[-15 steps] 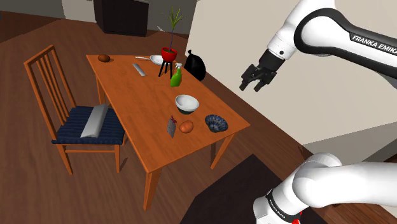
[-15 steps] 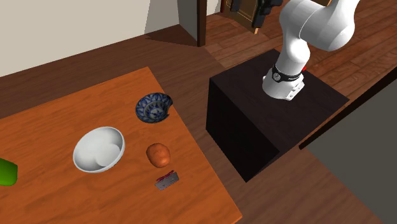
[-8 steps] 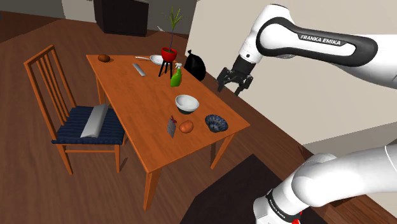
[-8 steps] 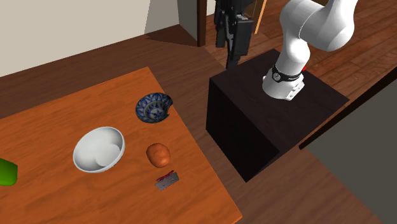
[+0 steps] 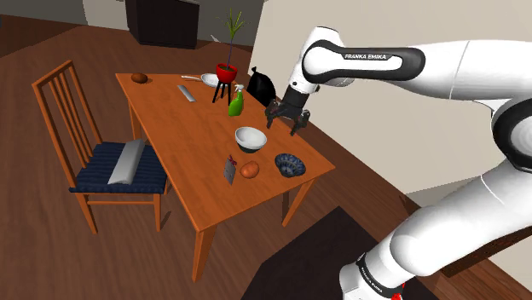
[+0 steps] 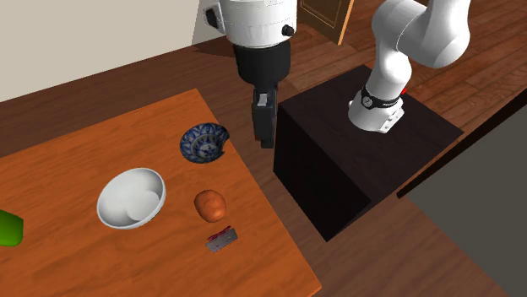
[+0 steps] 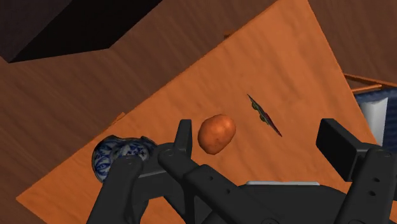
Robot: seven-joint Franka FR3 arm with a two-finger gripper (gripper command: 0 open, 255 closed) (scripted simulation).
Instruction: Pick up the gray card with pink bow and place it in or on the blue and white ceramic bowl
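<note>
The small gray card with a pink-red bow [image 5: 228, 170] [image 6: 222, 240] sits near the table's front edge, beside a brown-orange rounded object [image 5: 250, 170]. In the wrist view the card [image 7: 264, 115] appears edge-on beyond the fingers. The blue and white patterned bowl [image 5: 290, 164] [image 6: 204, 141] [image 7: 121, 156] stands close to the table's corner. My gripper [image 5: 286, 121] [image 6: 264, 122] [image 7: 261, 143] hangs open and empty in the air over the table's edge, above and beside the patterned bowl.
A white bowl [image 5: 251, 138] [image 6: 131, 197] is mid-table. Farther back are a green bottle [image 5: 235, 103], a red potted plant [image 5: 226, 72] and a black bag [image 5: 261, 87]. A wooden chair [image 5: 64, 111] stands at the shoulder view's left. The dark stand [image 6: 355, 160] is beside the table.
The arm has swung from high beside the wall down and toward the table; the gripper now hangs over the table's edge near the bowls. Objects on the table have not moved.
</note>
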